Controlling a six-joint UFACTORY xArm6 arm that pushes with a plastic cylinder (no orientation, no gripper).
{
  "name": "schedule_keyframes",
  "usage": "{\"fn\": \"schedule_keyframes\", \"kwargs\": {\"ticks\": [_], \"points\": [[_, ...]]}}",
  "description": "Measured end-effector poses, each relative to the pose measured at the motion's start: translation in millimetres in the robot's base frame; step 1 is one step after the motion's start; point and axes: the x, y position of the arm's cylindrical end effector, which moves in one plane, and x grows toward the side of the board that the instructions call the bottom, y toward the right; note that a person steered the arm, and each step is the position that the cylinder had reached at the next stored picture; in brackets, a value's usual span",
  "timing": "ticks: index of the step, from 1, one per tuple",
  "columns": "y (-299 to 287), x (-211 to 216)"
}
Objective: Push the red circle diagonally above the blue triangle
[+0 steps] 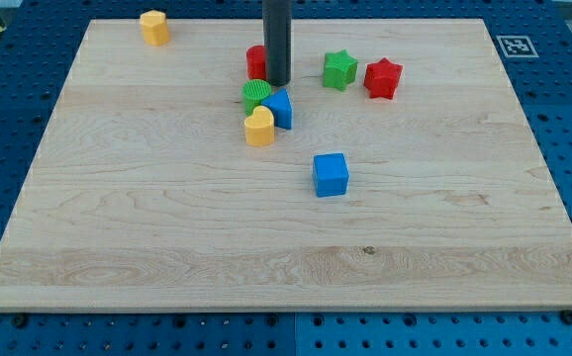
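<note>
The red circle (255, 61) sits near the view's top centre, partly hidden behind my rod. My tip (278, 83) rests just to its right, touching or nearly touching it. The blue triangle (280, 108) lies just below my tip, packed against a green circle (256, 95) on its left and a yellow heart (259, 128) below-left. The red circle is up and to the left of the blue triangle, just above the green circle.
A green star (339, 69) and a red star (383, 78) lie to the right of my tip. A blue cube (331, 174) sits lower, near the board's middle. A yellow hexagon (154, 27) is at the view's top left. The wooden board (118, 227) ends at blue pegboard.
</note>
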Motion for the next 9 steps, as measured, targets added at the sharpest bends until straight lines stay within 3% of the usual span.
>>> {"fn": "schedule_keyframes", "kwargs": {"ticks": [2,3,5,7,8,9], "points": [[-40,30],[-70,10],[-34,-53],[-55,16],[-35,-3],[-27,-50]]}}
